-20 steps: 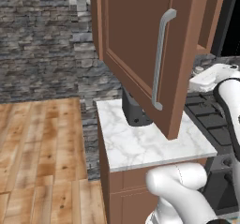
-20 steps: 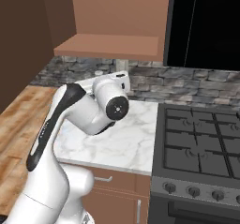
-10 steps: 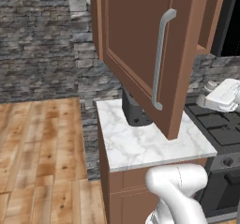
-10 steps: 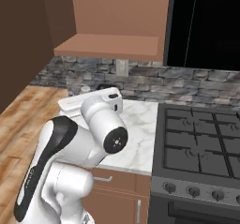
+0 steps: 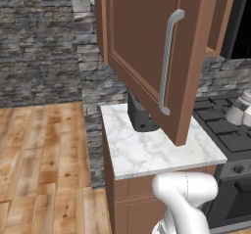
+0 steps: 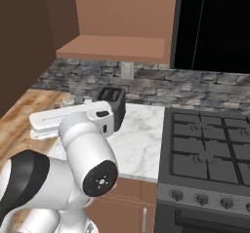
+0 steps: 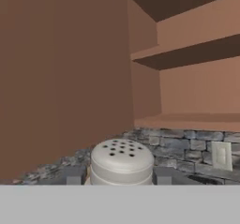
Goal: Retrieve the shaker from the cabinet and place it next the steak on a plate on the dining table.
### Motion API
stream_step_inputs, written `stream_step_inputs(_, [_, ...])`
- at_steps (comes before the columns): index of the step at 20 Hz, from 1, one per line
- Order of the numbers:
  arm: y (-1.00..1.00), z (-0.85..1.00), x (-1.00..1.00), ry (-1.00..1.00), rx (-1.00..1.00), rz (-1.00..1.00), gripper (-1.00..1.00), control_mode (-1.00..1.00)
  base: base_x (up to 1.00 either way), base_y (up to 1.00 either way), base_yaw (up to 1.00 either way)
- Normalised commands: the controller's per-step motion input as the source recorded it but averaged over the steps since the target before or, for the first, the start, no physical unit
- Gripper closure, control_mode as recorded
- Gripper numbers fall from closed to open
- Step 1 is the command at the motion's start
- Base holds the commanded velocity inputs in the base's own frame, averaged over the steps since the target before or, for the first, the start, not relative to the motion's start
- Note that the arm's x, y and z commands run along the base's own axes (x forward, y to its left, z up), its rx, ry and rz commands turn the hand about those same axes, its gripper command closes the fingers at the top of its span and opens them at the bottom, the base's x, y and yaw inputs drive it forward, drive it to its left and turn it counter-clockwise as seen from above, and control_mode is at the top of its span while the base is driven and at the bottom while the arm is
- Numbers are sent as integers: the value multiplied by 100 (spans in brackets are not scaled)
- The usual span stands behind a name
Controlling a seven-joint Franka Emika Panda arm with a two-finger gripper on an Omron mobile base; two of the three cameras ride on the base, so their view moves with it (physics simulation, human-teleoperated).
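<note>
Gripper (image 7: 122, 177) clamped on the shaker (image 7: 122, 164): hand view shows both dark finger tips (image 7: 72, 176) flanking its body, one each side, touching. Shaker upright w/ perforated rounded top facing cam, held out of the cabinet (image 7: 187, 54), in front of the stone backsplash (image 7: 178, 145).

Arm pose: in right base view the arm is folded low and close to the base, big white elbow joint in foreground, gripper's white hand lying roughly horizontal toward the left, just in front of the toaster (image 6: 111, 105). Left base view shows a white joint at bottom centre-right, plus a white part of the arm at the far right edge over the stove (image 5: 225, 130); gripper itself can't be made out there.

View differences:
- Left base: cabinet door (image 5: 147, 57) swung open, long curved silver handle (image 5: 167, 61) facing cam; door hangs over the marble bench (image 5: 147, 150). Dark toaster partly hidden behind door's lower edge. Wood floor (image 5: 44, 154) to the left.
- Right base: cabinet underside and open shelf (image 6: 112, 49), wall outlet (image 6: 127, 70) below it, stove burners and knobs at right, black panel above the stove.
- Hand: cabinet interior w/ shelves at right, flat brown door face at left, outlet at lower right on backsplash.
</note>
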Motion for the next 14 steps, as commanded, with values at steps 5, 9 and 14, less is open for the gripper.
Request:
stream_step_inputs(5, [0, 0, 0, 0, 0, 0, 100, 100, -100, 34, -2])
stream_step_inputs(9, [0, 0, 0, 0, 0, 0, 100, 100, -47, 5, -66])
stream_step_inputs(14, [0, 0, 0, 0, 0, 0, 100, 100, 0, 0, -100])
